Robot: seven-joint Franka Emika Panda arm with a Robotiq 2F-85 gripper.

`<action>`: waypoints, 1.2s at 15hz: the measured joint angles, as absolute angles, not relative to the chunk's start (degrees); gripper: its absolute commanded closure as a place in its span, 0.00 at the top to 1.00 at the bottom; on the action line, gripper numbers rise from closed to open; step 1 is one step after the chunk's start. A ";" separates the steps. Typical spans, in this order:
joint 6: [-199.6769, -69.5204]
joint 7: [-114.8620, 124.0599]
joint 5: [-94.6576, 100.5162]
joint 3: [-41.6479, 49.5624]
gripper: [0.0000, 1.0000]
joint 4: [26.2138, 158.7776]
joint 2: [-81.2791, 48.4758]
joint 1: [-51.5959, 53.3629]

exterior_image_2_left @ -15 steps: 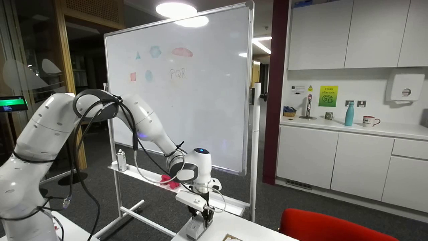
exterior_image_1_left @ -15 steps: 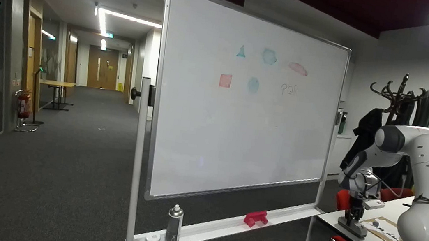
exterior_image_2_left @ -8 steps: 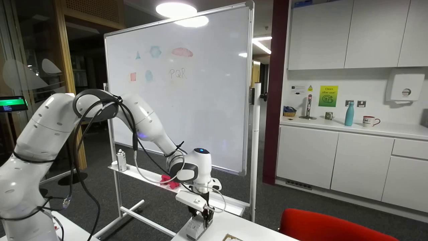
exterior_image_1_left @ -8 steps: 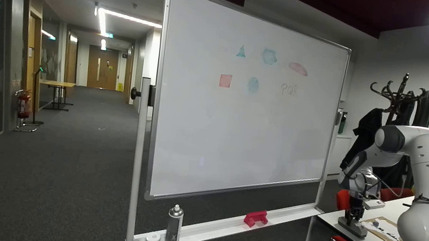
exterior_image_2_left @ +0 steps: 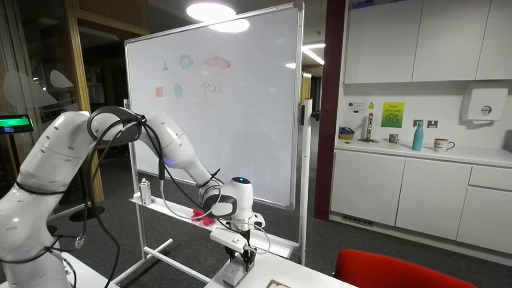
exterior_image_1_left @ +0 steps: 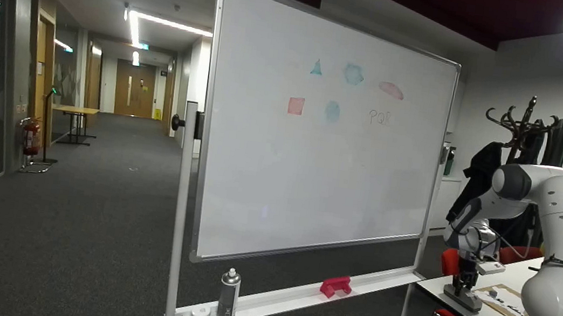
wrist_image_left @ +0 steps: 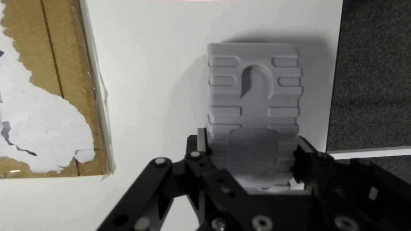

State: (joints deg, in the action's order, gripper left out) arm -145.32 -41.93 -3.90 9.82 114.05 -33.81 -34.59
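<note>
A grey ribbed block (wrist_image_left: 253, 112) with an arched groove, shaped like a board eraser, lies on the white table (wrist_image_left: 141, 106) near its edge. It shows in both exterior views (exterior_image_1_left: 464, 300) (exterior_image_2_left: 233, 275). My gripper (wrist_image_left: 250, 141) points down over one end of the block. One finger lies flush along each long side, with no clear gap in the wrist view, so it looks shut on the block. In both exterior views the gripper (exterior_image_1_left: 464, 283) (exterior_image_2_left: 241, 258) is low over the table. The block's underside is hidden, and I cannot tell whether it is slightly raised.
A cardboard sheet with torn white paper (wrist_image_left: 74, 112) lies beside the block. A whiteboard (exterior_image_1_left: 310, 183) with coloured shapes and "PQR" stands near the table. Its tray (exterior_image_1_left: 284, 300) holds a spray can (exterior_image_1_left: 229, 298) and a red object (exterior_image_1_left: 336, 286). A red chair (exterior_image_2_left: 392, 272) stands by the table.
</note>
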 measured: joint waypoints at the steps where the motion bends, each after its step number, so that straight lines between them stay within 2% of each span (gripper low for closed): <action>1: -145.32 -41.93 -3.90 9.82 0.59 114.05 -33.81 -34.59; 12: -145.32 -41.92 -3.90 9.82 0.59 114.05 -33.81 -34.59; 13: -145.32 -41.92 -3.90 9.82 0.34 114.05 -33.81 -34.59; 18: -145.33 -41.93 -3.90 9.72 0.34 114.06 -34.09 -34.58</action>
